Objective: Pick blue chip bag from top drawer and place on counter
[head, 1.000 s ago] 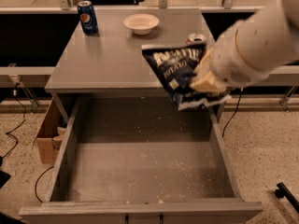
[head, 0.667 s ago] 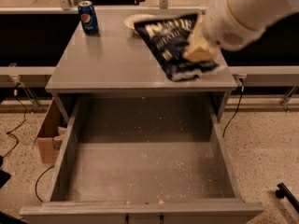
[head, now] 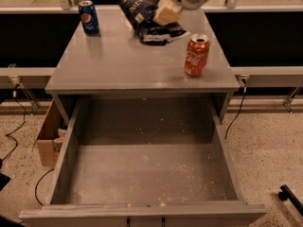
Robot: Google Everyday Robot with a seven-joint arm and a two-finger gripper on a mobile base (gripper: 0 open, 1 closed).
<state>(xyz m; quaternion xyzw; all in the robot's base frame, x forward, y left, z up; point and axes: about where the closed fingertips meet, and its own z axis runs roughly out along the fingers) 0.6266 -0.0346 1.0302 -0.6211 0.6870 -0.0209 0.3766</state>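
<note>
Grey surface (head: 123, 60) of the cabinet has the blue chip bag (head: 137, 4) above its rear, claw (head: 166, 15) closed on it, top drawer (head: 147, 169) open below; placing step judged in hand, next move calls for release, then a clean upward retreat.

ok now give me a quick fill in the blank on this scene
The gripper is shut on the blue chip bag over the ____ end of the counter.
The top drawer stands ____, only crumbs on its floor.
The orange can stands upright near the counter's ____ edge in the camera view.
The Pepsi can at the far left corner is ____.
Missing words: far; open; right; blue.
</note>
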